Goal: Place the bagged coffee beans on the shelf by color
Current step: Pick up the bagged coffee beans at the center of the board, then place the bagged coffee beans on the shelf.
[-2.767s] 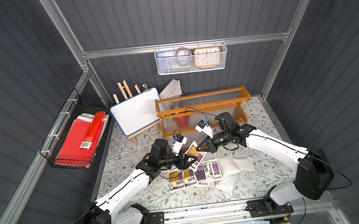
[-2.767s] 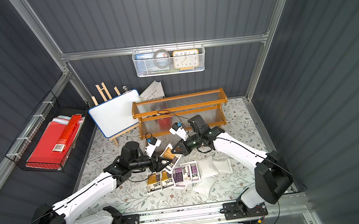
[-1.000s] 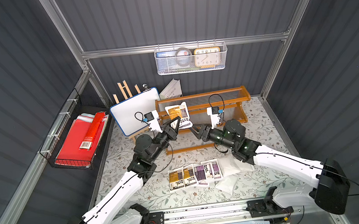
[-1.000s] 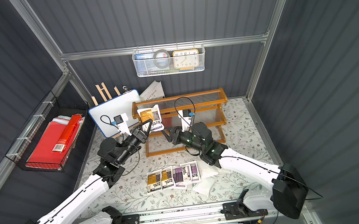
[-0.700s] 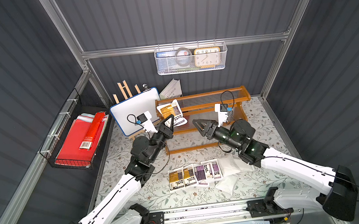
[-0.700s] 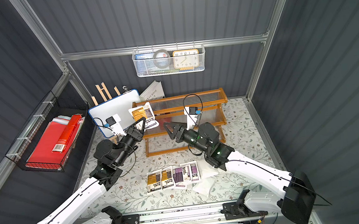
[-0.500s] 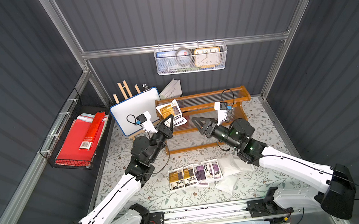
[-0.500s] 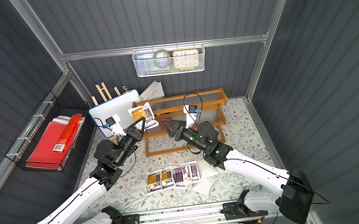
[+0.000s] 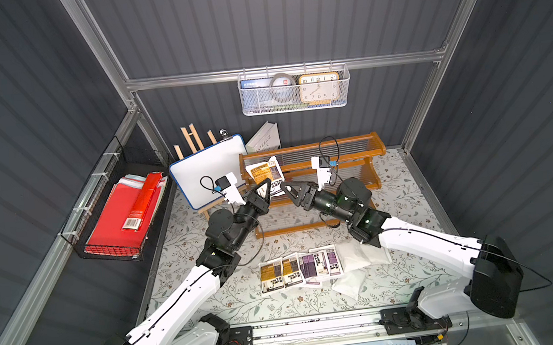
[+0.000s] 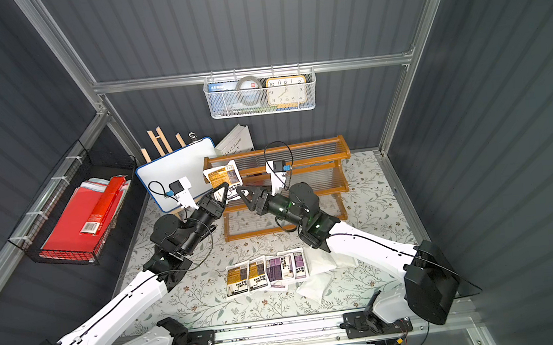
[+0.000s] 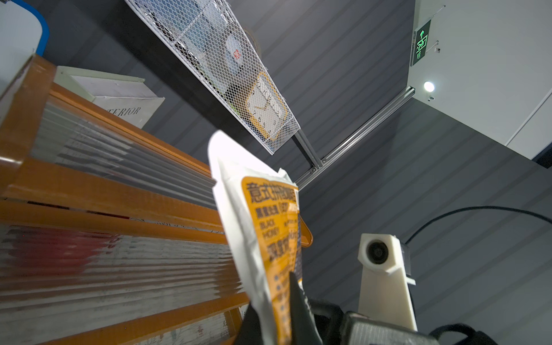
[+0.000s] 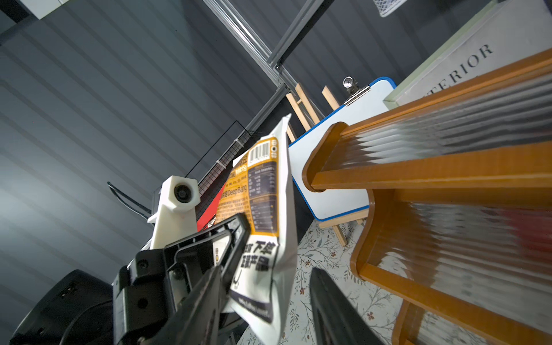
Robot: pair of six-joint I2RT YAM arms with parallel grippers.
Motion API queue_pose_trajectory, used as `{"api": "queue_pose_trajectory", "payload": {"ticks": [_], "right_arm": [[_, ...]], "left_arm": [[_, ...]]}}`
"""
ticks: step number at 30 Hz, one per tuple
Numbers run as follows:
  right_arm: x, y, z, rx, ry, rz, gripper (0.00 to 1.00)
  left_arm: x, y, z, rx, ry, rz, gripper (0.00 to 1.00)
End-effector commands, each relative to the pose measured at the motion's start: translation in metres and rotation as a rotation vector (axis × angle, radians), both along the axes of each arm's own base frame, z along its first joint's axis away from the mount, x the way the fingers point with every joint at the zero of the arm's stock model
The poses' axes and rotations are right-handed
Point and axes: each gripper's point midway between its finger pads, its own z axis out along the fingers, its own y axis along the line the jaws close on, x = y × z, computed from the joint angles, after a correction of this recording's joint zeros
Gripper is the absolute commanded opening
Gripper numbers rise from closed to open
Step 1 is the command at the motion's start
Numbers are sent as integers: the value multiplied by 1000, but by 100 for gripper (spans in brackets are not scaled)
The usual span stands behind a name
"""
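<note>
The left gripper point(image 9: 267, 186) has its jaws clamped on an orange-labelled pouch point(image 9: 263, 172), held upright before the shelf point(image 9: 352, 145), at its left end. The right gripper point(image 9: 287, 188) has its jaws apart around the pouch's lower corner, seemingly not touching. Other pouches point(image 9: 298, 269) lie on the counter point(image 9: 403, 209) in front of the shelf.

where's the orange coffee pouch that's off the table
In both top views the orange pouch is held in the left claw, in front of the shelf at its end nearest the whiteboard, with the open right claw beside it.
</note>
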Motion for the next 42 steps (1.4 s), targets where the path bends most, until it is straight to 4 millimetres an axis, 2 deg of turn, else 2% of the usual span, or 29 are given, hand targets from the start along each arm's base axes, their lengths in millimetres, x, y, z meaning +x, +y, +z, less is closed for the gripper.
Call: {"api": "queue_pose_trajectory", "payload": {"ticks": [1, 4, 7, 9, 11, 13, 16, 19, 24, 27, 31, 34, 39, 42], "right_arm": [[-5, 6, 21, 61, -41, 38, 47], [-9, 18, 21, 53, -42, 99, 39], [-12, 26, 21, 50, -44, 121, 25], [-12, 27, 21, 44, -46, 117, 15], [-9, 25, 18, 25, -49, 96, 11], [-3, 21, 17, 10, -50, 46, 9], [9, 16, 15, -53, -55, -27, 4], [21, 13, 19, -96, -70, -67, 0], [44, 9, 39, -124, -95, -125, 0], [62, 12, 43, -160, -89, -155, 0], [83, 22, 40, -224, -53, -186, 0], [98, 26, 33, -274, -4, -223, 0], [116, 25, 15, -355, 69, -287, 0], [120, 25, 7, -362, 97, -292, 0]], "left_arm": [[-2, -4, 7, -15, -26, -28, 0], [-2, -2, 8, -17, -30, -17, 0], [-3, 1, 11, -22, -38, -5, 0], [-3, 4, 12, -18, -40, 8, 0], [-2, 7, 12, 1, -30, 31, 0], [1, 14, 12, 37, -14, 79, 8], [7, 39, 10, 97, 44, 223, 26], [5, 74, 10, 142, 86, 395, 36], [-8, 122, 10, 151, 139, 610, 40], [-10, 138, -3, 151, 200, 693, 39], [-2, 130, -27, 214, 270, 676, 38], [2, 125, -54, 284, 337, 665, 37], [-7, 128, -94, 384, 409, 648, 37], [-13, 128, -108, 429, 424, 620, 37]]}}
